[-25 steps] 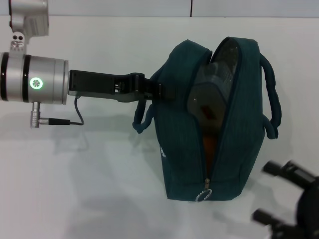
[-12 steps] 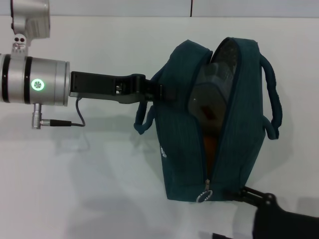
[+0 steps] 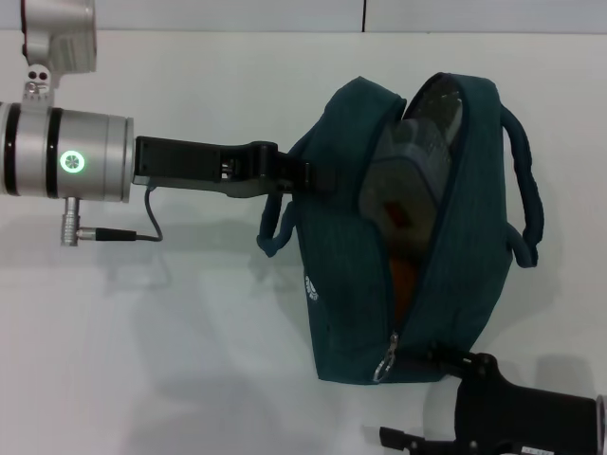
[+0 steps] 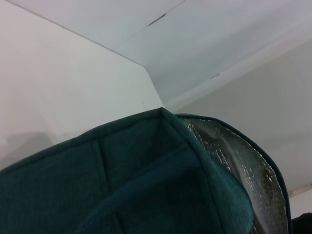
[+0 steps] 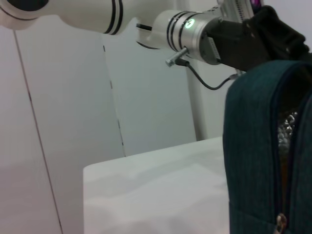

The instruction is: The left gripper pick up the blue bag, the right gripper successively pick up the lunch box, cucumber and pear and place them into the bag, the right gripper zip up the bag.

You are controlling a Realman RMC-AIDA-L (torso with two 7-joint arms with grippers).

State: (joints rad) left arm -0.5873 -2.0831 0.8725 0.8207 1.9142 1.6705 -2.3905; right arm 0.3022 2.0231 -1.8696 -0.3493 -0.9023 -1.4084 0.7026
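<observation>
I see the blue bag (image 3: pixel 417 237) standing upright, unzipped, lunch box (image 3: pixel 403 180) inside, orange pear (image 3: pixel 403 277) just below it.

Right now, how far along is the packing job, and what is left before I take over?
Packing looks mostly done: the lunch box and something orange, probably the pear, sit inside the blue bag; the cucumber cannot be seen. In hand: the left gripper holds the bag's side, and the right gripper is at the bag's base beside the zipper pull. Left: zipping, since the opening gapes.
</observation>
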